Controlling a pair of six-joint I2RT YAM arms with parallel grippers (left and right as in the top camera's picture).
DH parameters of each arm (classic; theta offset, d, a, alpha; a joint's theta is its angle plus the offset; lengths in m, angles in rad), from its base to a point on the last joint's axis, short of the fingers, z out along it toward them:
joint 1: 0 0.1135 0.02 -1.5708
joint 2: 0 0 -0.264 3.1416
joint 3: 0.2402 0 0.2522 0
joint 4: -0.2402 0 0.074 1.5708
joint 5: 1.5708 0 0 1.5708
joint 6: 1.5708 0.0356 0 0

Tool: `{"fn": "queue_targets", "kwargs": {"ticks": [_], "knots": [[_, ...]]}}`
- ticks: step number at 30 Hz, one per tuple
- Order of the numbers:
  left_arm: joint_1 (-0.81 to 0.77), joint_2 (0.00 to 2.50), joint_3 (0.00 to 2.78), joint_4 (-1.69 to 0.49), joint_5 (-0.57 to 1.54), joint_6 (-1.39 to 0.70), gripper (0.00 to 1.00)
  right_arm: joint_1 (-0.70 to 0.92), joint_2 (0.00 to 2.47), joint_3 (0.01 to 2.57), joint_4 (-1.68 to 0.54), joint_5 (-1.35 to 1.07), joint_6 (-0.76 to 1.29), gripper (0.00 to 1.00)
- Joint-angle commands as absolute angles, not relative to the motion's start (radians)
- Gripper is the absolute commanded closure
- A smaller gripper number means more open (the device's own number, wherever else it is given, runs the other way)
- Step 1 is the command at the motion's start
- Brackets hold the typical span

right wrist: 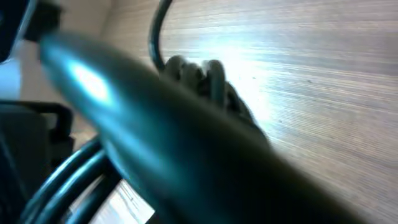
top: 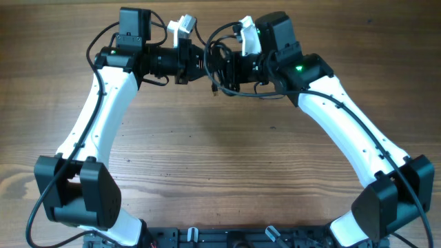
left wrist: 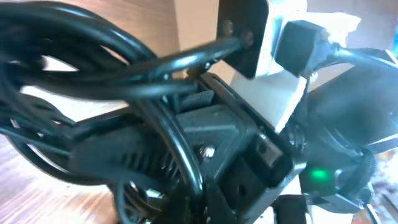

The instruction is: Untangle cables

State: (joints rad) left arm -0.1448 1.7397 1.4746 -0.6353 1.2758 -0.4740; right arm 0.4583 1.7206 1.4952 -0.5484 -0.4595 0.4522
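A bundle of black cables [top: 218, 67] hangs between my two grippers at the far middle of the table, lifted off the wood. My left gripper [top: 201, 65] reaches in from the left and my right gripper [top: 231, 69] from the right, both shut on the bundle. In the left wrist view the cable loops [left wrist: 93, 43] fill the frame and wrap round the right gripper's black body [left wrist: 214, 127]. In the right wrist view a blurred black cable [right wrist: 186, 143] crosses close to the lens and hides the jaws, with coiled cable [right wrist: 196, 73] behind it.
The wooden table [top: 220, 151] lies below and in front of the arms. Both arms' white links [top: 103, 103] [top: 351, 131] run down the sides to black bases at the near edge. White camera mounts [top: 182, 27] stand above the grippers.
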Motion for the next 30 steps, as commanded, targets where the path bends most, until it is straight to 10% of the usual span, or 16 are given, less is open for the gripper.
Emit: {"fn": "queue_targets", "kwargs": {"ticks": [1,7,13,20,30], "knots": [[-0.126,1.702,1.493,-0.704,0.939,-0.423,0.96,0.357,1.705,1.498,-0.598,-0.341,0.515,0.96],[-0.126,1.702,1.493,-0.889,-0.015,-0.470,0.96,0.179,1.584,1.498,-0.763,-0.348,0.470,0.96],[-0.105,1.702,1.493,-0.948,-0.322,-0.484,0.96,0.051,1.577,1.498,-0.826,-0.458,0.415,0.96],[0.044,1.702,1.493,-0.970,-0.285,-0.483,0.96,-0.116,1.578,1.498,-0.866,-0.451,0.446,0.96],[0.028,1.702,1.493,-0.878,0.460,-0.222,0.96,0.252,1.621,1.497,-0.872,-0.358,0.393,0.87]]}}
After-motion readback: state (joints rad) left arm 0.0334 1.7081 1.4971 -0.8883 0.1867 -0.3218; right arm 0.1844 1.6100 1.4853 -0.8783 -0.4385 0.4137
